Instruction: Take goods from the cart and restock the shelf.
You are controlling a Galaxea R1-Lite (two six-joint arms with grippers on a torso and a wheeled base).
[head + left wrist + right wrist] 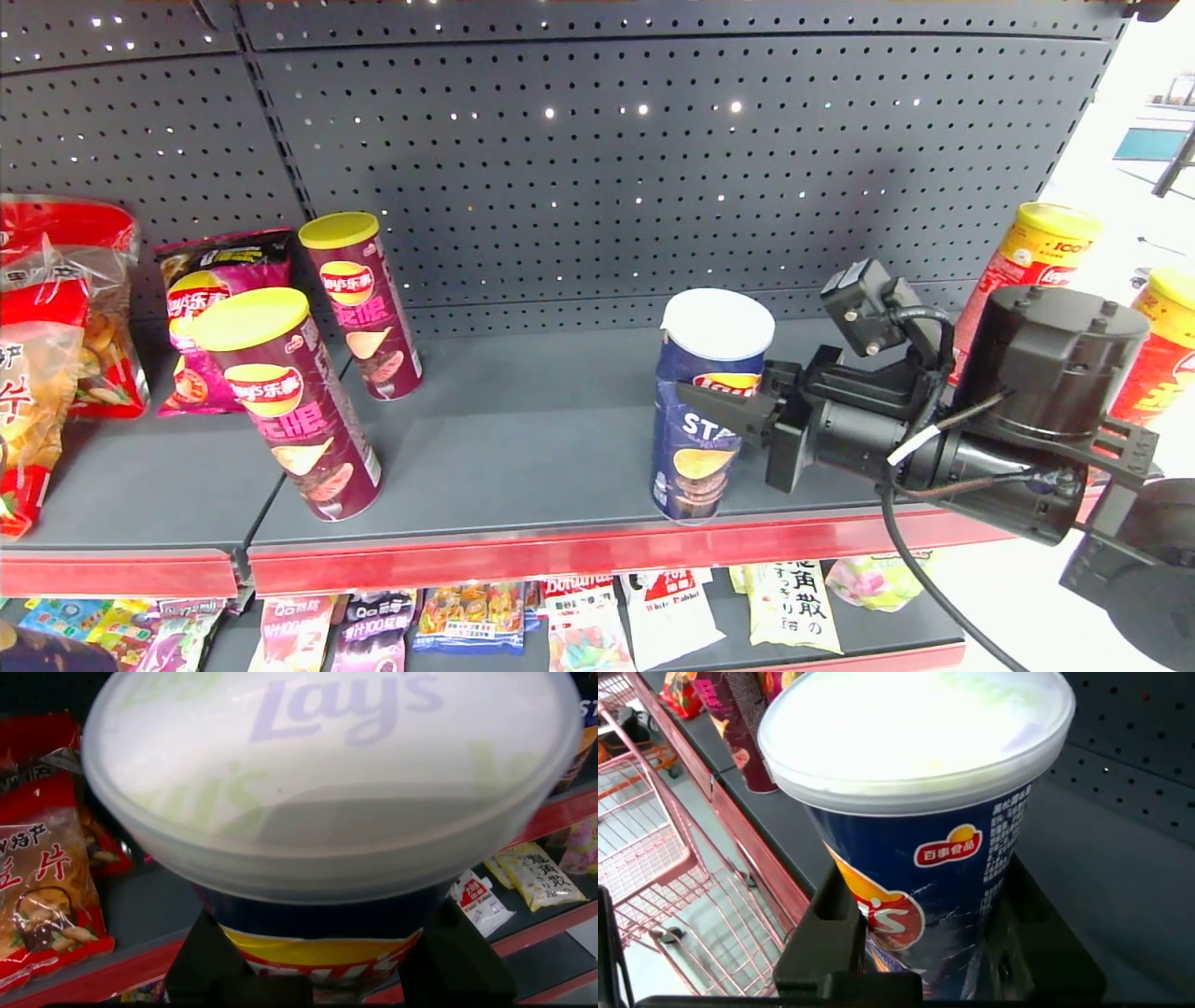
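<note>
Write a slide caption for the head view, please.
Right end effector holds a blue chip can upright at the front of the shelf.

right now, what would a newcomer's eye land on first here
The blue can with a white lid stands at the front edge of the shelf, with the right tool clamped around its middle. Next come the purple cans with yellow lids, upright on the left part of the shelf. The left tool grips a second can, seen close up from that wrist.

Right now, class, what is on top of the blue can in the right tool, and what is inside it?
A white lid closes the blue can. The lid hides whatever is inside.
</note>
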